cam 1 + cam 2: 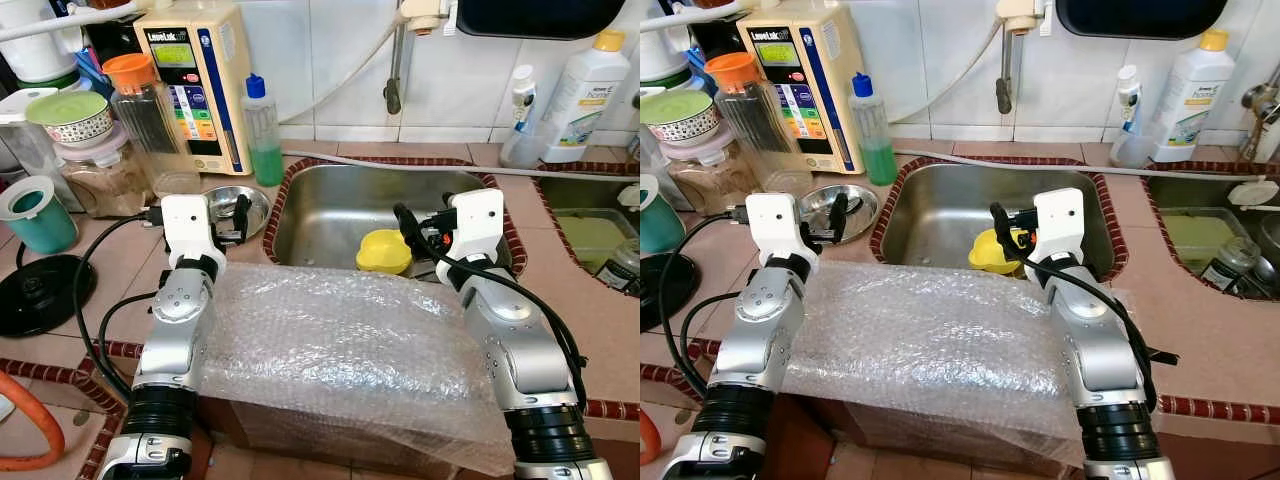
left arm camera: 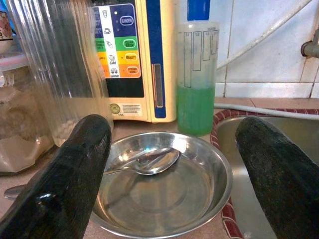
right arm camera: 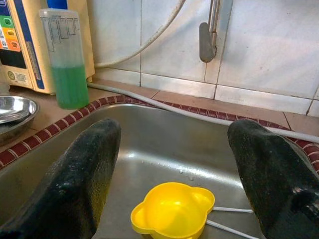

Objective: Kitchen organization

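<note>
At the far left of the tiled counter (image 1: 110,262) stands a teal cup (image 1: 36,213), and in front of it lies a round black base (image 1: 40,292) with a black cable. Behind them are a glass jar (image 1: 100,178) with brownish content and a patterned bowl with a green lid (image 1: 69,115) on top of it. Next to this stands a ribbed clear jar with an orange lid (image 1: 145,105), and then a cream-coloured appliance (image 1: 200,80) with coloured buttons against the wall.

The left gripper (image 1: 238,217) hovers just above a shallow steel bowl (image 2: 164,186) near the left rim of the sink; its jaws are wide apart and hold nothing. In the bowl lies a metal spoon (image 2: 149,162). Just behind the bowl stands a clear bottle with green liquid (image 1: 263,132) and a blue cap.

A sheet of bubble wrap (image 1: 340,345) covers the front edge of the counter between the two silver arms and hangs down over it.

In the middle is the steel sink (image 1: 340,205) with a red-brown tiled border. A yellow, flower-shaped small cup (image 3: 174,209) sits on the sink bottom, near the front wall. The right gripper (image 1: 412,232) is over the sink, just beside and above this cup; its jaws are also spread apart, with the cup between them in the wrist view but not touched. A tap (image 1: 397,70) hangs from the wall above.

To the right stand a white bottle with a yellow cap (image 1: 585,90) and a smaller spray bottle (image 1: 520,115). At the far right there is a second basin (image 1: 590,225).
</note>
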`<state>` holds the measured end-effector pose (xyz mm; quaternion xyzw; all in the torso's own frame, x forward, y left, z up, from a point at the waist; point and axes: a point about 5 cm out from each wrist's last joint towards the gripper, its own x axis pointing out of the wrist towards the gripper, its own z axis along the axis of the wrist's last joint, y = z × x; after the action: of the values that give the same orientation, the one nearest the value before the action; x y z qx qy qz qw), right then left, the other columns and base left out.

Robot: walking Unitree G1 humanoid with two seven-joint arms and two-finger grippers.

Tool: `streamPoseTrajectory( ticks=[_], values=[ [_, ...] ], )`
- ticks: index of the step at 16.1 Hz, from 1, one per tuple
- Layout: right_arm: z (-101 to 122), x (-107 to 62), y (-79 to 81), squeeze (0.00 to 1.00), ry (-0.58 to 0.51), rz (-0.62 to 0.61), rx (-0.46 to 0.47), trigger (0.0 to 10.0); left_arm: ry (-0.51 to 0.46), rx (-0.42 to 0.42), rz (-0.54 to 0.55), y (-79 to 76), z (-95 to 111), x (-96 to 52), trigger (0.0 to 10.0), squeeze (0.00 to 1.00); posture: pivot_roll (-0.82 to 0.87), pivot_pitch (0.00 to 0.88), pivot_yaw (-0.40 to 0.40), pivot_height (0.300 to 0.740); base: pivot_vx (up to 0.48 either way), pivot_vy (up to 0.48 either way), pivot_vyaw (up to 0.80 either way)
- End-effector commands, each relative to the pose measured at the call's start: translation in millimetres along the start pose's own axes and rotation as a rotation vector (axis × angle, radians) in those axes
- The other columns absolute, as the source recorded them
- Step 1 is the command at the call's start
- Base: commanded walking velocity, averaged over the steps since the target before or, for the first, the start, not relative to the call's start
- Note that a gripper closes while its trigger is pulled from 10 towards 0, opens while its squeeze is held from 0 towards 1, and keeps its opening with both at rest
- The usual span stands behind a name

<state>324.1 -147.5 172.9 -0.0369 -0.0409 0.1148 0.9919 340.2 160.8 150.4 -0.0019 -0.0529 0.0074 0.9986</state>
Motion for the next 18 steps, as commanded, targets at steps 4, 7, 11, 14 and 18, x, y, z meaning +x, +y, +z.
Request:
streamPoseTrajectory(
  ticks=[4, 7, 11, 14, 18],
  values=[
    [6, -0.2, 3.3, 0.00, -0.016, 0.017, -0.021, 10.0, 0.002, 0.011, -0.022, -4.4, 2, 2.2, 10.0, 0.00, -0.04, 0.000, 0.094, 0.740, 0.000, 0.000, 0.13],
    [6, 0.2, 2.0, 0.00, -0.014, 0.007, -0.011, 10.0, 0.004, 0.013, -0.034, -4.7, 2, 2.2, 10.0, 0.00, -0.04, 0.000, 0.096, 0.740, 0.000, 0.000, 0.16],
    [7, 0.7, 1.7, 0.00, -0.021, 0.011, -0.012, 10.0, -0.001, 0.004, -0.023, -3.8, 3, 1.9, 10.0, 0.00, -0.04, 0.000, 0.095, 0.740, 0.000, 0.000, 0.00],
    [7, 0.6, 1.2, 0.00, -0.020, 0.010, -0.012, 10.0, 0.003, 0.006, -0.018, -2.6, 2, 1.7, 10.0, 0.00, -0.04, 0.000, 0.094, 0.740, 0.000, 0.000, 0.00],
    [6, -0.7, 1.6, 0.00, -0.025, -0.001, -0.013, 10.0, 0.021, -0.009, -0.052, -11.1, -3, -1.0, 10.0, 0.00, -0.04, 0.000, 0.095, 0.740, 0.000, 0.000, 0.00]
  ],
)
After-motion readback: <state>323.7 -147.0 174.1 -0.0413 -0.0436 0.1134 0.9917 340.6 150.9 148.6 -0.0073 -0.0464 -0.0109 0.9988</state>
